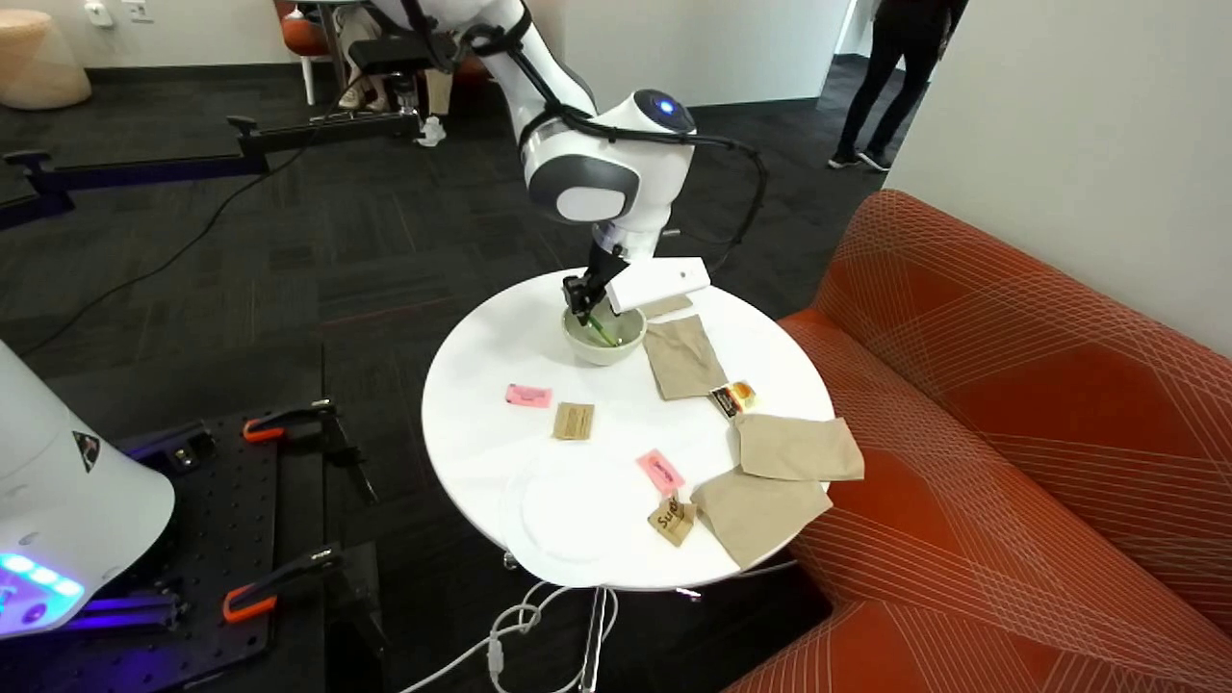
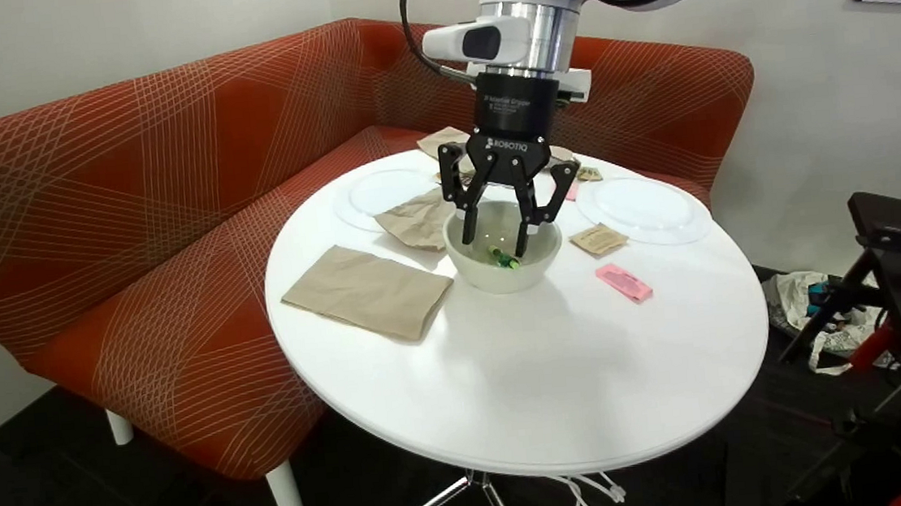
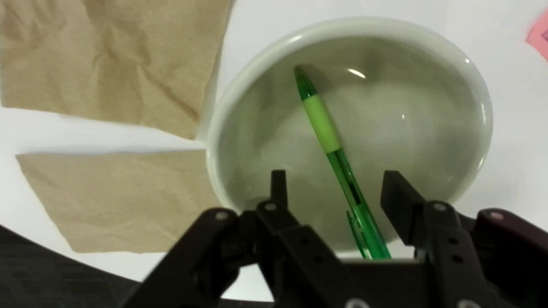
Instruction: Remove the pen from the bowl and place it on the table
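Currently the Robotiq gripper [image 3: 337, 188] points down over the pale greenish bowl [image 3: 402, 141], its two fingers [image 3: 278, 188] spread w/ a wide gap btwn them; the translucent green pen [image 3: 338, 160] shows in that gap in the wrist view, w/ visible space on each side. How deep the fingers reach into the bowl can't be told. The pen is inside the bowl, lying at a slant: pointed tip by the inner wall, pocket-clip end toward the bowl's rim under the gripper, the v. end partly cut off there, so contact w/ the rim can't be made out. The bowl stands upright on the round white table [image 2: 593, 387] in both exterior views. Close beside the bowl lie a flat brown paper napkin [image 2: 368, 293] & a creased brown paper napkin [image 2: 417, 219], contact w/ it unclear. Near another side of the bowl are a pink sweetener pkt [image 2: 624, 283] & a tan pkt [image 2: 599, 240], print too small to read. Farther from the bowl, in an exterior view: a 2nd pink pkt [image 1: 661, 473], a brown sugar pkt [image 1: 672, 522], a multicolored pkt [image 1: 735, 397] & more brown napkins [image 1: 799, 448], overlapping. Two clear plates [image 2: 644, 211] are apart from the bowl, & the orange-red sofa [image 2: 180, 334] is well away, alongside the table.
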You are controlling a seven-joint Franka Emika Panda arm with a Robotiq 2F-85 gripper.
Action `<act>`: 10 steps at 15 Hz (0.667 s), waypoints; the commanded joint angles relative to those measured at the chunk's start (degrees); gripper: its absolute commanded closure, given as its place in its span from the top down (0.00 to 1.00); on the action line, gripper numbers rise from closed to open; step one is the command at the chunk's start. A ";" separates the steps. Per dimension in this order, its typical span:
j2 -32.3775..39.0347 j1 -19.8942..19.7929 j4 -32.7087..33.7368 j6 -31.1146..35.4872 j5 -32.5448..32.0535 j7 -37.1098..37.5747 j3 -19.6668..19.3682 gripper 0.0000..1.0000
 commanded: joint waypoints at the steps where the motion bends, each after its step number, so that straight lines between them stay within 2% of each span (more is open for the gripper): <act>1: 2.64 -1.04 2.92 0.54 -3.01 3.35 1.42 0.58; 2: 3.07 -1.10 3.40 0.34 -3.50 3.53 1.58 0.53; 3: 3.45 -1.15 3.76 0.23 -3.88 3.84 1.69 0.37; 7: 4.28 -1.22 4.67 0.06 -5.12 5.26 1.86 0.05; 8: 4.30 -1.21 4.69 0.08 -5.58 5.77 1.77 0.01; 10: 3.56 -1.35 4.05 0.46 -6.01 6.65 1.65 0.00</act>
